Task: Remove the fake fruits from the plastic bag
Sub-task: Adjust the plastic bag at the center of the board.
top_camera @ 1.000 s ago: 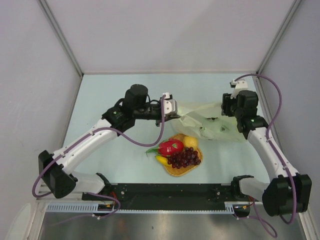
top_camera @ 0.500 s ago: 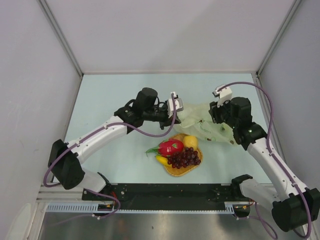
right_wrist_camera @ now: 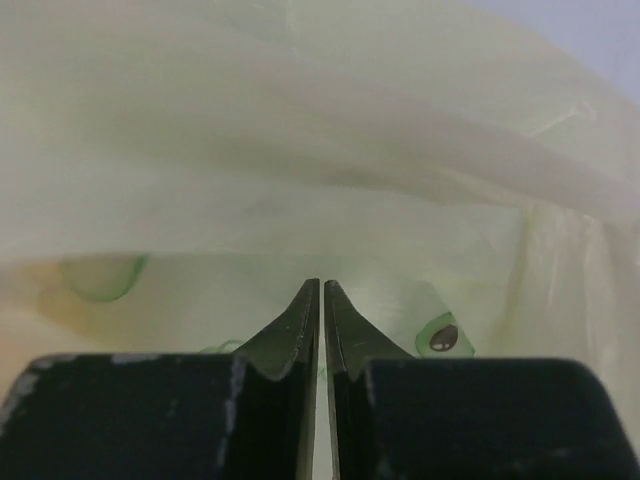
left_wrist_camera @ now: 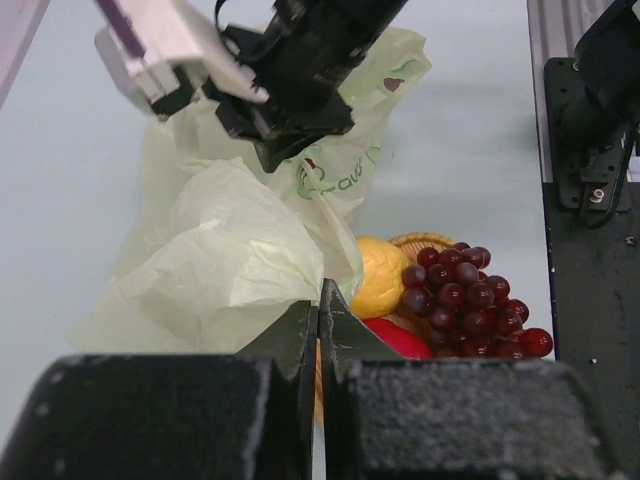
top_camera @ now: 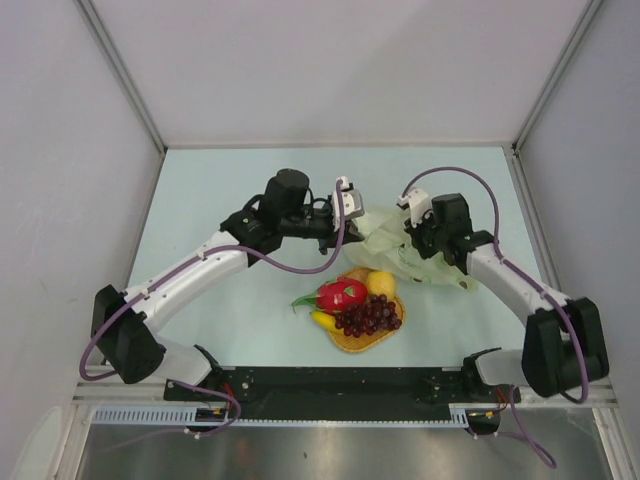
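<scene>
The left gripper (left_wrist_camera: 320, 300) had its jaws pressed together on a fold of the plastic bag (top_camera: 388, 238), just beyond the far edge of the woven mat (top_camera: 350, 343). The right gripper (right_wrist_camera: 322, 290) was also nearly closed, buried in the film beyond the mat's far right side. Its wrist view was too close to show whether any film sat between the tips, so that grip was doubtful.

All four fake fruits lay on the mat and clear of the bag. The dragon fruit (top_camera: 342, 294) was on the far left side and the lemon (top_camera: 380, 284) at the far edge. The grape bunch (top_camera: 372, 315) was on the right side and the banana (top_camera: 322, 320) at the near left edge.

The loose lower fold of the bag hung just beside the lemon at the mat's far edge. A sideways or low pull could have dragged that fold over the lemon and rolled it off the mat. Had the arms drawn apart, the thin film could have stretched and torn between the two pinches. A shallow right-hand grip could have slipped, dropping that side of the bag back onto the mat.
</scene>
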Motion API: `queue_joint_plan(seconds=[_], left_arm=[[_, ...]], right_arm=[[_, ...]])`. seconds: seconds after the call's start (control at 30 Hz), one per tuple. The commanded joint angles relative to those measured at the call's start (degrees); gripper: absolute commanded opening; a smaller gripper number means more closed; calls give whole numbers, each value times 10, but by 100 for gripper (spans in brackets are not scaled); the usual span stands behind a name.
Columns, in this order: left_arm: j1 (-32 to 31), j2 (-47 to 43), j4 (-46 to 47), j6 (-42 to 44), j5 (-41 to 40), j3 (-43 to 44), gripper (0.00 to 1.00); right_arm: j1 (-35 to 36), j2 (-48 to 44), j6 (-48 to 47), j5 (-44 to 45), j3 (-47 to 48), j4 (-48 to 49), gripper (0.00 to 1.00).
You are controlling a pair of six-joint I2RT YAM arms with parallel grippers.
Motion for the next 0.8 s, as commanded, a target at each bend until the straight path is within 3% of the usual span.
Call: queue_joint_plan(seconds=[0.0, 0.1, 0.2, 0.4, 0.43, 0.53, 0.67, 0.77], left_arm=[[2, -20, 2, -2, 23, 24, 0], [3, -26, -8, 8, 26, 17, 0], [3, -39, -1, 16, 32, -10, 0], [6, -37, 19, 14, 33, -29, 0], [7, -36, 19, 25, 30, -29, 0], [6, -38, 2, 64, 17, -24, 0], [6, -64, 2, 96, -2, -35, 0], [5, -70, 35, 101, -3, -36, 0]], right_arm=[[-49, 88, -16, -10, 2, 74, 9], [-76, 136, -16, 44, 2, 157, 14], [-105, 166, 20, 115, 4, 242, 29], [-128, 174, 64, 115, 15, 245, 55], [-129, 169, 69, 128, 15, 244, 66], [-141, 137, 86, 165, 7, 259, 82], [-182, 82, 100, 193, 7, 259, 83], [-257, 45, 122, 203, 11, 241, 82]])
